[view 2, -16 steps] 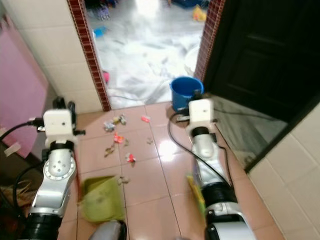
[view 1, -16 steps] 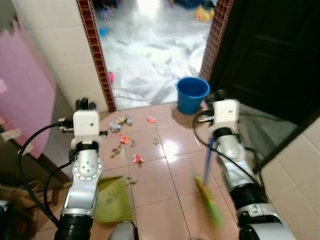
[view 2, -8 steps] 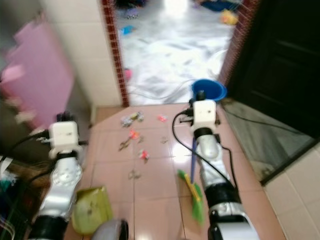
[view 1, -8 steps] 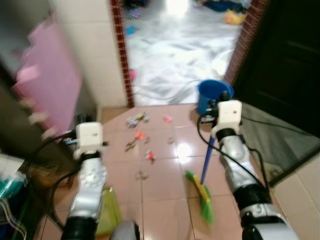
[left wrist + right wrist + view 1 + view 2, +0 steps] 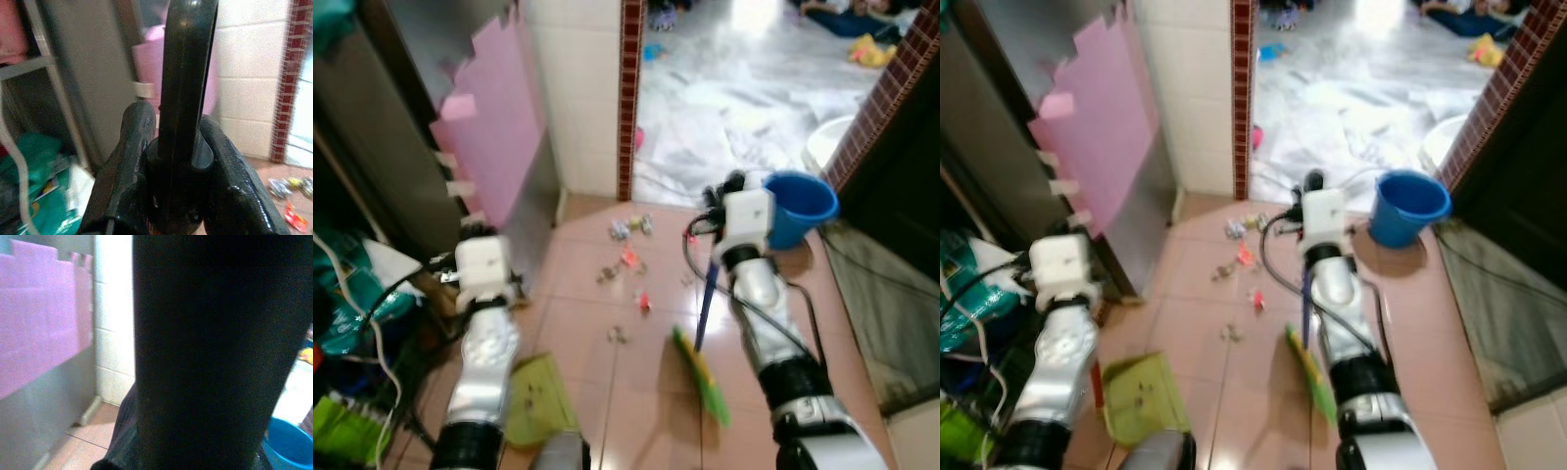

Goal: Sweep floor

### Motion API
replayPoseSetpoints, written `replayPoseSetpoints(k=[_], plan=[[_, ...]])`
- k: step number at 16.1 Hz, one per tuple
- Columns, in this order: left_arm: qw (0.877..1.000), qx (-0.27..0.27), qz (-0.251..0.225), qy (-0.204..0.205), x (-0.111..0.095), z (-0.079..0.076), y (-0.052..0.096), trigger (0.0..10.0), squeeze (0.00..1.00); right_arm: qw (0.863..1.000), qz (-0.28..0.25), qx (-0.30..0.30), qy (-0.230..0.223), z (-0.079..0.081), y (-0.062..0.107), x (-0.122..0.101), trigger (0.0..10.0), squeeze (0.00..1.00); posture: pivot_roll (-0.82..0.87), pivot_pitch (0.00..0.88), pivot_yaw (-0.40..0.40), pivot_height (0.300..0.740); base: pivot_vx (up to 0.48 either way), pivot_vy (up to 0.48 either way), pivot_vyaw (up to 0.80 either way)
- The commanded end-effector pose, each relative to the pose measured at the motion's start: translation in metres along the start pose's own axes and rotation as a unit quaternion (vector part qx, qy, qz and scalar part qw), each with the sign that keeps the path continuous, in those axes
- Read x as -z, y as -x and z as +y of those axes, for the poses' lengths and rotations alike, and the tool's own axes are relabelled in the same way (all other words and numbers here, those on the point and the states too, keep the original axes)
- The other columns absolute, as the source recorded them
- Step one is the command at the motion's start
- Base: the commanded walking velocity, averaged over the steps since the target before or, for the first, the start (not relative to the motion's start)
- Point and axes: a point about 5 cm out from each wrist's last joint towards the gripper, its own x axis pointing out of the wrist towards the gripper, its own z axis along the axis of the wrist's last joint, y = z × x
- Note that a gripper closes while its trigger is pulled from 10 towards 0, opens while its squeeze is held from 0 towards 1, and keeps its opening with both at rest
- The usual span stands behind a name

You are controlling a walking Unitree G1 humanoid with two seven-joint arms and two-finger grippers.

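The right claw (image 5: pixel 729 191) is clamped on the blue-handled broom with green bristles (image 5: pixel 701 367), slanted just behind the scattered colourful scraps (image 5: pixel 628 257), while the left claw (image 5: pixel 171 147) grips the flat green plastic dustpan (image 5: pixel 1141 397), waiting low to catch them.

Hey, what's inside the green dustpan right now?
The dustpan holds a few small dark specks on its green surface. The scraps lie on the floor tiles ahead, outside it. Its near edge is covered by the robot's body, so what lies there cannot be seen.
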Motion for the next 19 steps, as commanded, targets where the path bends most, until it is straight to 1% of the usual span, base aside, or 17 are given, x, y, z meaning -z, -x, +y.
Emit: replayPoseSetpoints(k=[1, 2, 3, 4, 5, 6, 7, 8, 9, 11, 13, 14, 16, 17, 19], plan=[[1.000, 0.018, 0.005, 0.015, 0.002, -0.008, 0.004, 10.0, 0.00, 0.999, -0.029, 0.026, 0.005, -0.012, -0.001, -0.011, 10.0, 0.00, 0.05, 0.000, 0.001, 0.740, 0.000, 0.000, 0.00], [1.000, 0.009, -0.006, 0.030, -0.001, -0.007, 0.001, 10.0, 0.00, 0.999, -0.026, 0.035, 0.003, -0.016, 0.000, -0.010, 10.0, 0.00, 0.04, 0.000, -0.001, 0.740, 0.000, 0.000, 0.00], [0.999, -0.001, -0.012, 0.035, -0.004, -0.005, -0.001, 10.0, 0.00, 0.999, -0.027, 0.033, 0.003, -0.015, 0.001, -0.010, 10.0, 0.00, 0.04, 0.000, -0.001, 0.740, 0.000, 0.000, 0.00], [0.998, -0.019, -0.019, 0.057, -0.007, -0.004, -0.006, 10.0, 0.00, 0.999, -0.027, 0.032, 0.003, -0.015, 0.000, -0.010, 10.0, 0.00, 0.04, 0.000, -0.005, 0.740, 0.000, 0.000, 0.00], [0.997, -0.026, -0.021, 0.068, -0.010, -0.004, -0.010, 10.0, 0.00, 0.999, -0.028, 0.031, 0.003, -0.014, 0.000, -0.011, 10.0, 0.00, 0.04, 0.000, -0.008, 0.740, 0.000, 0.000, 0.00], [0.996, -0.021, -0.023, 0.079, -0.013, -0.008, -0.014, 10.0, 0.00, 0.999, -0.030, 0.030, 0.003, -0.013, -0.002, -0.013, 10.0, 0.00, 0.04, 0.000, -0.010, 0.740, 0.000, 0.000, 0.00], [0.996, -0.004, -0.026, 0.090, -0.016, -0.013, -0.015, 10.0, 0.00, 0.999, -0.032, 0.032, 0.004, -0.014, -0.002, -0.014, 10.0, 0.00, 0.04, 0.000, -0.010, 0.740, 0.000, 0.000, 0.00], [0.995, 0.015, -0.030, 0.090, -0.018, -0.019, -0.014, 10.0, 0.00, 0.999, -0.034, 0.035, 0.005, -0.015, -0.003, -0.015, 10.0, 0.00, 0.04, 0.000, -0.011, 0.740, 0.000, 0.000, 0.00], [0.996, 0.034, -0.028, 0.081, -0.015, -0.025, -0.011, 10.0, 0.00, 0.999, -0.033, 0.041, 0.009, -0.016, -0.004, -0.015, 10.0, 0.00, 0.04, 0.000, -0.013, 0.740, 0.000, 0.000, 0.00], [0.996, 0.052, -0.018, 0.075, -0.007, -0.028, -0.006, 10.0, 0.00, 0.998, -0.031, 0.046, 0.008, -0.017, -0.005, -0.015, 10.0, 0.00, 0.04, 0.000, -0.011, 0.740, 0.000, 0.000, 0.00], [0.996, 0.051, -0.022, 0.076, -0.006, -0.025, -0.001, 10.0, 0.00, 0.999, -0.026, 0.046, 0.007, -0.018, -0.003, -0.013, 10.0, 0.00, 0.04, 0.000, -0.013, 0.740, 0.137, 0.000, -0.76], [0.996, 0.043, -0.028, 0.067, -0.007, -0.022, -0.002, 10.0, 0.00, 0.999, -0.025, 0.045, 0.007, -0.017, -0.003, -0.012, 10.0, 0.00, 0.04, 0.000, -0.013, 0.740, 0.356, 0.292, 0.00], [0.996, 0.042, -0.033, 0.065, -0.007, -0.021, -0.004, 10.0, 0.00, 0.999, -0.025, 0.045, 0.007, -0.017, -0.003, -0.012, 10.0, 0.00, 0.04, 0.000, -0.013, 0.740, 0.390, 0.279, 0.00], [0.997, 0.034, -0.039, 0.056, -0.009, -0.019, -0.007, 10.0, 0.00, 0.999, -0.026, 0.044, 0.006, -0.016, -0.004, -0.013, 10.0, 0.00, 0.04, 0.000, -0.013, 0.740, 0.398, 0.266, 0.00], [0.997, 0.027, -0.046, 0.053, -0.011, -0.018, -0.009, 10.0, 0.00, 0.999, -0.027, 0.044, 0.006, -0.016, -0.004, -0.014, 10.0, 0.00, 0.04, 0.000, -0.008, 0.740, 0.398, 0.266, 0.00]])
